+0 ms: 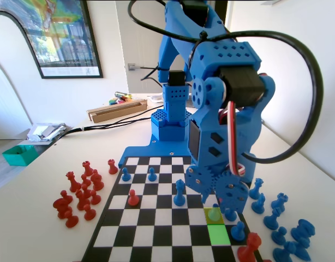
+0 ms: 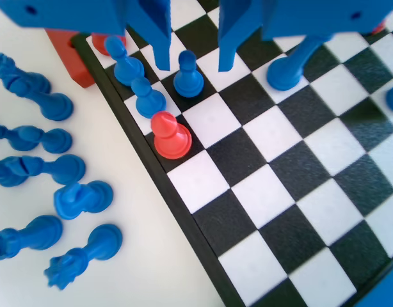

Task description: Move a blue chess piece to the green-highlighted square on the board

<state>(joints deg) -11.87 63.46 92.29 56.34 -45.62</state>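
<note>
Blue arm folded forward and down over the right side of the board (image 1: 156, 218) in the fixed view, gripper (image 2: 195, 62) hanging low with its 2 jaws apart and nothing between them. In the wrist view, the pawn (image 2: 187, 77) upright just below the gap, untouched. In the fixed view, paler teal on the yellow-olive square (image 1: 213, 214), directly behind the green square (image 1: 218, 235).

We see a white table (image 1: 36, 218) carrying the board (image 1: 151, 226), which is joined to the blue base at the fixed view's far end. Red pieces (image 1: 80, 191) stand in a cluster on the table left of the board; spare blue pieces (image 1: 282, 229) sit right of it (lying on their sides in the wrist view). Further back: a green tray (image 1: 19, 155), a cardboard box (image 1: 117, 109), cables.
</note>
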